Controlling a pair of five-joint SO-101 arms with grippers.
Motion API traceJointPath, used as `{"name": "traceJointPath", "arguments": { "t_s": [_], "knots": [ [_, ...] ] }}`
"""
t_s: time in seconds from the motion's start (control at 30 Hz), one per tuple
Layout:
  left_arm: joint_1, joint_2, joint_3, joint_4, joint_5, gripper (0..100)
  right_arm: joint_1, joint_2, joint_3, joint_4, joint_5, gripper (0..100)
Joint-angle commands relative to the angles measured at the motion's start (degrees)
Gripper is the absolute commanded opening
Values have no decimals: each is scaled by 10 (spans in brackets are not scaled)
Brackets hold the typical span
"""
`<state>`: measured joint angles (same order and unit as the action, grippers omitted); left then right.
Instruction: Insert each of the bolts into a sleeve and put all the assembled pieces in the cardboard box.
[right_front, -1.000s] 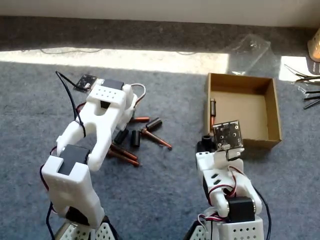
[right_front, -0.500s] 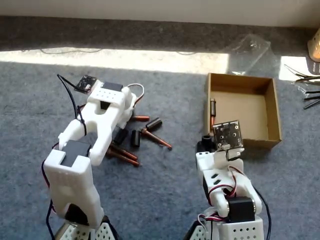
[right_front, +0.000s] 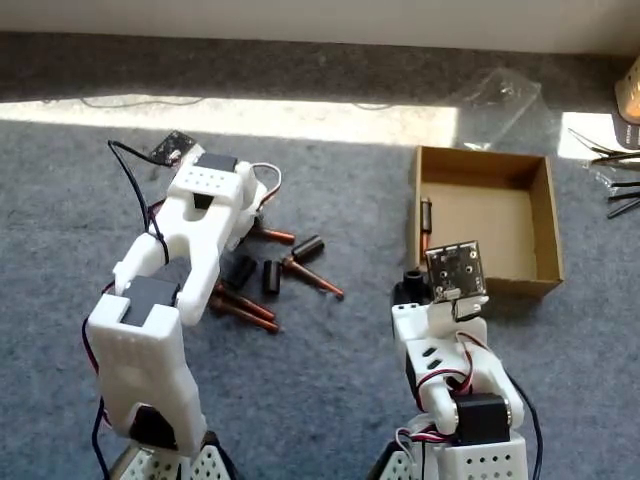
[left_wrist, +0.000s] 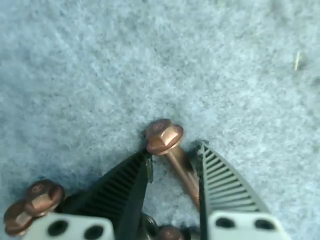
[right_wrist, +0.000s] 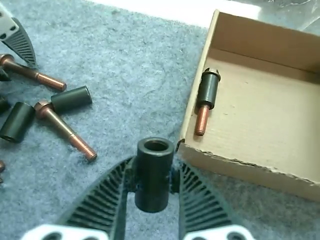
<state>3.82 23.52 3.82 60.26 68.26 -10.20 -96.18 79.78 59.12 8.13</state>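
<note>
In the left wrist view a copper bolt (left_wrist: 167, 145) lies on the grey carpet between the fingers of my left gripper (left_wrist: 175, 150), which is open and straddles its shaft just behind the hex head. From above, that gripper (right_front: 255, 225) sits at the far-left end of the scattered pile. My right gripper (right_wrist: 155, 164) is shut on an upright black sleeve (right_wrist: 154, 172), held near the front left corner of the cardboard box (right_wrist: 280, 165). Inside the box lies one assembled piece (right_wrist: 206, 97) along its left wall. From above, the right gripper (right_front: 410, 288) is just left of the box (right_front: 540, 275).
Loose bolts (right_front: 315, 277) and black sleeves (right_front: 270, 276) lie on the carpet between the arms, with more bolts (right_front: 245, 305) by the left arm. A clear plastic bag (right_front: 497, 95) lies behind the box. Dark cables (right_front: 620, 195) cross the right edge.
The left arm has shifted slightly farther away and to the left over the pile. The right arm and its sleeve have stayed put.
</note>
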Motion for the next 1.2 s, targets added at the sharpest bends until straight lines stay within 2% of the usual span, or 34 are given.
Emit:
{"name": "traceJointPath", "arguments": {
  "t_s": [0.0,0.17,0.4,0.63,0.73,0.93,1.17],
  "knots": [
    [-10,27,-37,4,-4,146,3,-6,-2,-5,0,5],
    [-16,81,-102,34,-4,1,3,-6,-2,-5,0,5],
    [-22,122,-188,108,-17,21,3,-6,-2,-5,0,5],
    [-16,151,-266,154,-340,21,3,-6,-2,-5,0,5],
    [-15,170,-291,154,-438,21,3,-6,-2,-5,0,5],
    [-15,224,-360,154,-538,21,3,-6,-2,-5,0,5],
    [-16,272,-421,158,-593,21,3,-6,15,-9,1,5]
  ]
}}
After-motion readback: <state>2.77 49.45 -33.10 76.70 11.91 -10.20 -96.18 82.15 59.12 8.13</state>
